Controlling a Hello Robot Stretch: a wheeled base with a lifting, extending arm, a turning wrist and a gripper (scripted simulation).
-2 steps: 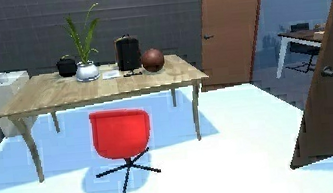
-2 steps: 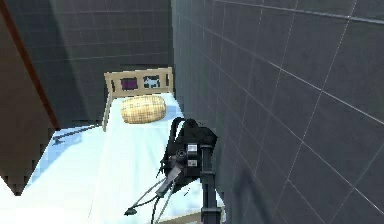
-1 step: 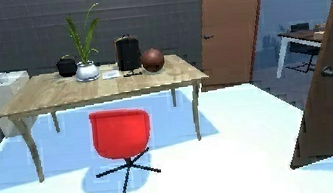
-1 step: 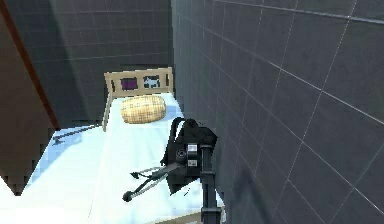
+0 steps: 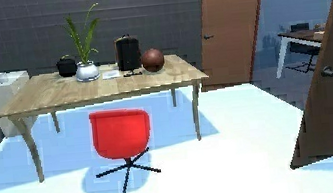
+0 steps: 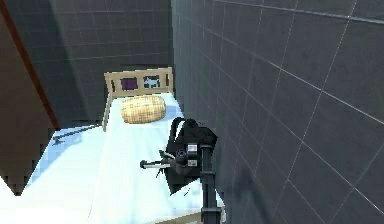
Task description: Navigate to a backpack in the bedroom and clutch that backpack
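**Arm side view.** One bed [image 6: 105, 160] with a smooth, pale sheet runs along a dark grey tiled wall [image 6: 290, 100]. At its far end stands one light wooden headboard [image 6: 140, 79] with slatted openings. One plump, tan, quilted pillow [image 6: 143, 110] lies just below the headboard. The backpack [image 6: 184, 130], one black, soft, rounded mass, lies on the bed's wall side, near the edge next to the wall.

The arm [image 6: 208, 195], a dark square bar, rises from the bottom edge to the backpack. The gripper [image 6: 150, 164] points toward the view's left, over the sheet. Its two thin fingers [image 6: 158, 161] are dark lines against the pale bedding. Whether the fingers are spread or pressed together cannot be told, nor whether they hold anything. The bed's left side borders a strip of open floor, with a brown door [image 6: 14, 100] at the view's left edge.

**Forward view.** One wooden counter [image 5: 44, 95] on four tapered legs carries the following things:
- one spiky green plant [image 5: 84, 33] in a silver pot [image 5: 88, 70]
- one dark round pot [image 5: 66, 65]
- one dark upright backpack [image 5: 128, 53]
- one reddish-brown ball [image 5: 152, 60]

One white box [image 5: 3, 89] sits at the counter's left end. One glossy red chair [image 5: 120, 134] on a black star base stands in front of the counter. Pale open floor [image 5: 248, 128] spreads to the right. It reaches a brown door leaf [image 5: 325, 71] and a doorway, through which a second table [image 5: 300, 41] shows.
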